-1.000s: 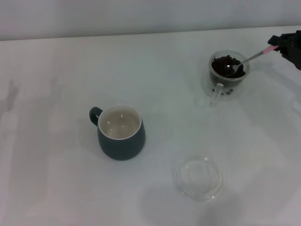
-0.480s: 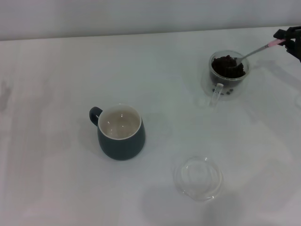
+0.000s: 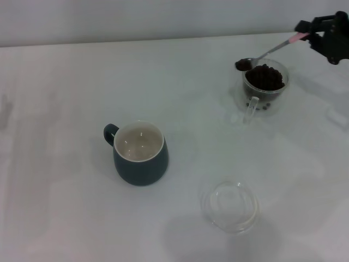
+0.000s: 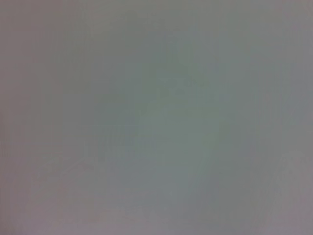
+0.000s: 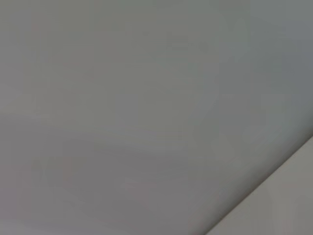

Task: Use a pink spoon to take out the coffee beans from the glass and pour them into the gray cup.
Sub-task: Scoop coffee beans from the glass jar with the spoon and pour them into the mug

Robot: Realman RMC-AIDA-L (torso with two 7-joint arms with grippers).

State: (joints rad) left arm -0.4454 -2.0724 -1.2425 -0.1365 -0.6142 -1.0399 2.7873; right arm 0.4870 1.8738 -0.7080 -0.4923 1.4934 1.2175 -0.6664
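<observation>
Change: the pink spoon (image 3: 268, 52) had lifted out of the glass (image 3: 263, 85), loaded with coffee beans (image 3: 241, 64).
Right claw (image 3: 311, 34): clamped on the handle.
Next: carry to the gray cup (image 3: 139, 153).
Left claw: out of sight.

Right gripper (image 3: 312, 34) raised far right, fingers clamped.

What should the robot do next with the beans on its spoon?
Probably carry the spoon level over to the gray cup. The right gripper holds its pink handle, its bowl has beans and is out of the glass, and the cup looks empty.
</observation>
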